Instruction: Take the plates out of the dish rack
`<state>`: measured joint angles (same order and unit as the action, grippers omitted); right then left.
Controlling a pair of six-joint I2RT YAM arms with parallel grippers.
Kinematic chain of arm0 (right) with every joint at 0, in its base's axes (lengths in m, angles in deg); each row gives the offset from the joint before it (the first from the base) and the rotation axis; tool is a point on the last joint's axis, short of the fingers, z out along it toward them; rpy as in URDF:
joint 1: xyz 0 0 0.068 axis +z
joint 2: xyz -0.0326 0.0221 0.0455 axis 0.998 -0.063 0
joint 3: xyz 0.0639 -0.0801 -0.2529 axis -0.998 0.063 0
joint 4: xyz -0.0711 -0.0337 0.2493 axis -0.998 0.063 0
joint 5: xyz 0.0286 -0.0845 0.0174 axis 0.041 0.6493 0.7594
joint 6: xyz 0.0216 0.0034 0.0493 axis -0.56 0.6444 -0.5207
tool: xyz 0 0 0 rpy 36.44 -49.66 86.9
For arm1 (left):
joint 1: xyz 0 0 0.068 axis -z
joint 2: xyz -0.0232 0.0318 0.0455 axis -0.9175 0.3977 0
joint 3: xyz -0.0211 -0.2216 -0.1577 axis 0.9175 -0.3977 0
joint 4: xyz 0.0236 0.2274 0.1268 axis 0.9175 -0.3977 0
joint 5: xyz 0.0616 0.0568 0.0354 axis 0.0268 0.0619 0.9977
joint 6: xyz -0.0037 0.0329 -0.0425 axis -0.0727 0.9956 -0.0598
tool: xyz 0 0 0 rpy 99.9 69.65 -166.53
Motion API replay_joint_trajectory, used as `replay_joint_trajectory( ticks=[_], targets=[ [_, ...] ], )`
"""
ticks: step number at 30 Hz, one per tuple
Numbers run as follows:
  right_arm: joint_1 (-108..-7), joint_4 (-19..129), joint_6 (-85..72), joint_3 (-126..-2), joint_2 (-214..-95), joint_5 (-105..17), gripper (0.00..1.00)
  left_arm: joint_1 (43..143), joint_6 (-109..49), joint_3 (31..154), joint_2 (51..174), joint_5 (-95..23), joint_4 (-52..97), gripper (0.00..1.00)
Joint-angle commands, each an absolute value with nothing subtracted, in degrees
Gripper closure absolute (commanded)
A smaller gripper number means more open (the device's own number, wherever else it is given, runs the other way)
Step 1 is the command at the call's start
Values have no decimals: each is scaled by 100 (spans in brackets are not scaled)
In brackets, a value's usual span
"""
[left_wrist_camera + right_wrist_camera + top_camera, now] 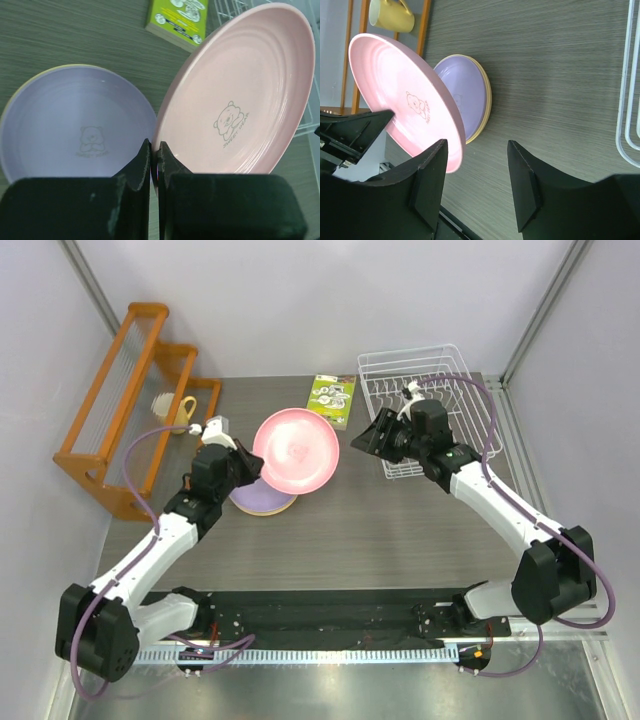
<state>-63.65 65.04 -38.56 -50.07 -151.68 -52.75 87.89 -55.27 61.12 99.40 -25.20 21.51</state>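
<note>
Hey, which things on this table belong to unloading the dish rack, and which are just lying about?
Job: pink plate, pinched by the left gripper; lilac plate stacked on the orange-yellow plate; white dish rack.
Lying about: green booklet; orange wooden rack; yellow mug.

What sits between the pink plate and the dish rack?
The right gripper, open, sits there in the top view, between the pink plate and the dish rack.

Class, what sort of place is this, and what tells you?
Probably a robotics lab bench staged as a kitchen: robot arms, a white wire dish rack and plastic plates on a walled table.
</note>
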Motion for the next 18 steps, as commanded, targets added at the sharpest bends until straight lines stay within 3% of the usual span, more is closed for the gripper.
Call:
replay_joint_trajectory(
  ticks=[1,18],
  targets=[
    [-6371,6616,-3615,-5313,-15213,-5151,44,8784,-5475,6218,9671,-1615,1635,100],
    [-6380,6854,-3404,-5269,-15336,-4958,44,8731,-5748,6077,9926,-981,1037,100]
  ],
)
